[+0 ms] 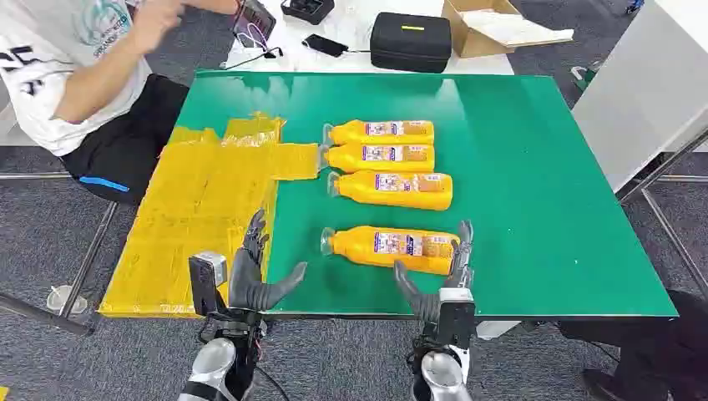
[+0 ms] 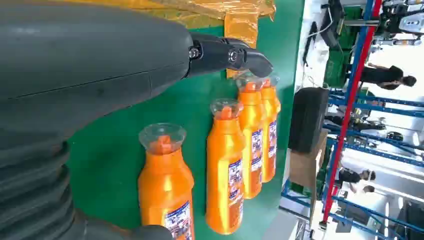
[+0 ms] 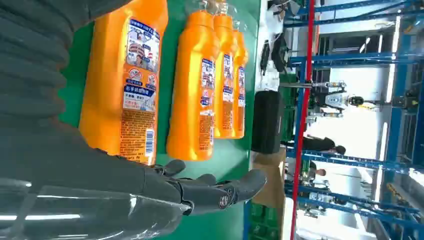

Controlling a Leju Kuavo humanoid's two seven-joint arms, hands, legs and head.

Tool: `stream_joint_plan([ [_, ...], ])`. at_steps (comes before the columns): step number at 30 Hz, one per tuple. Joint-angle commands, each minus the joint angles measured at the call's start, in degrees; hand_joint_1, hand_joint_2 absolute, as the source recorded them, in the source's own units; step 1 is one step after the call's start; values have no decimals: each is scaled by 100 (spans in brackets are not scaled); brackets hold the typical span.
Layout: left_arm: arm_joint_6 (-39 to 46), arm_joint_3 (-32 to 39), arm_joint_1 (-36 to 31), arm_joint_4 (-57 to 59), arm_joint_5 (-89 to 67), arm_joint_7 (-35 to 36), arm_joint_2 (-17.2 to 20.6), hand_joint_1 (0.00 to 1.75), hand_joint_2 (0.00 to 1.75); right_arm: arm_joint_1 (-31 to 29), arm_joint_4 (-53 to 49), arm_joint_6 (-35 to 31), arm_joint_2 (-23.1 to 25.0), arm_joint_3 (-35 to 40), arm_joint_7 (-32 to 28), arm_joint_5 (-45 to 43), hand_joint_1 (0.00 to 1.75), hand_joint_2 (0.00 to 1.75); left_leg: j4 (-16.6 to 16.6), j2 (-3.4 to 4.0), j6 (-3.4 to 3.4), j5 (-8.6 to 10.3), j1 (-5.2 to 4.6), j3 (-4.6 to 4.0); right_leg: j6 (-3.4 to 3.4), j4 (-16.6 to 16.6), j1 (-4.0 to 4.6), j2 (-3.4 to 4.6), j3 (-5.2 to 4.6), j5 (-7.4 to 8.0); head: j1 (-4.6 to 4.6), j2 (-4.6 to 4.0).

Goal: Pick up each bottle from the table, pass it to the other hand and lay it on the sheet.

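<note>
On the green bench (image 1: 534, 184), four orange bottles (image 1: 391, 249) lie beside the yellow sheet (image 1: 200, 209). My left hand (image 1: 250, 271) and right hand (image 1: 442, 280) hover with fingers released, grasping nothing.

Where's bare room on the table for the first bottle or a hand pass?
Free: the yellow sheet at the table's left; the green table right of the bottles. Crowded: the middle, where the three far bottles lie close and the nearest bottle sits by the right hand.

orange bottles (image 1: 391, 185), yellow sheet (image 1: 196, 213), green table (image 1: 534, 175)
</note>
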Motion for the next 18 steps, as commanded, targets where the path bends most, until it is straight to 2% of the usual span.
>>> stream_joint_plan([
  [1, -14, -129, -186, 279, 3, 7, 85, 0, 175, -24, 26, -15, -113, 97, 11, -15, 0, 175, -5, 0, 3, -1, -2, 10, -4, -4, 0, -5, 11, -2, 0, 0],
  [6, -12, -134, -192, 295, -2, 8, 82, 0, 175, -36, 70, -28, -125, 105, 11, -15, 0, 175, -5, 1, 5, -3, -3, 18, -5, -4, 0, -6, 18, -4, -2, 0],
  [8, 28, -120, -228, 296, -26, 6, 93, 0, 175, -80, 141, -38, -164, 136, 11, 7, 0, 175, -5, 6, 9, -13, -1, 48, -10, -8, 4, -6, 50, -12, -2, 0],
  [9, 34, -112, -241, 291, -30, 5, 100, 0, 175, -89, 147, -35, -169, 133, 11, 4, 0, 175, -5, 0, 5, -3, -2, 18, -5, -5, 1, -6, 18, -3, 0, 0],
  [18, 98, -87, -267, 281, -75, -19, 104, 0, 175, -134, 217, -51, -205, 160, 11, 68, 0, 175, -5, 2, 4, -2, -1, 16, -5, -6, 2, -4, 17, -2, 0, 2],
])
